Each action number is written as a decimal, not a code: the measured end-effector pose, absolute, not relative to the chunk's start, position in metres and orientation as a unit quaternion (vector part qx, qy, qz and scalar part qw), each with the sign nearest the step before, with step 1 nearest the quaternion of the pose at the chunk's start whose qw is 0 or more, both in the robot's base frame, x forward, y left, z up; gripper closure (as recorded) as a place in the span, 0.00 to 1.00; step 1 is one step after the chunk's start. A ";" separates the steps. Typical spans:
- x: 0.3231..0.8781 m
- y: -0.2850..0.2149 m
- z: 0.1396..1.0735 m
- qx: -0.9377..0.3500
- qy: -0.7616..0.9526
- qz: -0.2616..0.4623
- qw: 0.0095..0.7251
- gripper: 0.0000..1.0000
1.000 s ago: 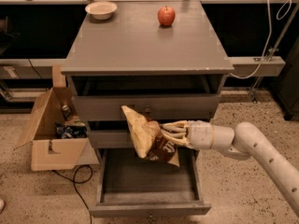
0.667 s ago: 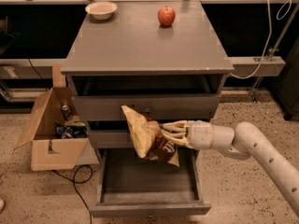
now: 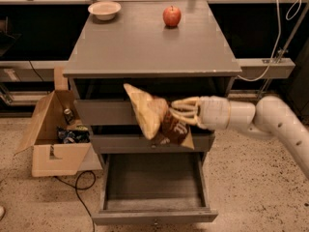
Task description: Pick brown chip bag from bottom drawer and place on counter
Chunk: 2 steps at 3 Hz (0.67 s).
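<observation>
The brown chip bag [image 3: 157, 120], dark brown with tan-yellow ends, hangs in the air in front of the two upper drawers, below the counter's front edge. My gripper [image 3: 177, 113] comes in from the right and is shut on the bag's right side. The bottom drawer [image 3: 154, 190] is pulled open below the bag and its inside shows nothing. The counter [image 3: 145, 42] is the flat grey top of the cabinet.
A red apple [image 3: 172, 16] and a small white bowl [image 3: 104, 9] stand at the back of the counter. An open cardboard box [image 3: 53, 132] with items sits on the speckled floor left of the cabinet. A cable lies on the floor near it.
The bag and my gripper have risen from in front of the middle drawer to just under the counter's edge. The drawer stays open.
</observation>
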<state>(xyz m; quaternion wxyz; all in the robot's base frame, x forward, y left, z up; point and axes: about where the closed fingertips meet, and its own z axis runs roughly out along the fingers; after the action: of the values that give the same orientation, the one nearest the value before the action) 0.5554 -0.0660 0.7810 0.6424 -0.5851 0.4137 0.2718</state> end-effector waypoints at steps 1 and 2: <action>0.563 -0.069 0.846 -0.603 0.388 0.220 0.661 1.00; 0.556 -0.072 0.925 -0.616 0.339 0.181 0.688 1.00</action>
<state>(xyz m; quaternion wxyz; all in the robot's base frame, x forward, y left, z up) 0.5560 -0.0719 0.9245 0.6879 -0.6156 0.3393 0.1810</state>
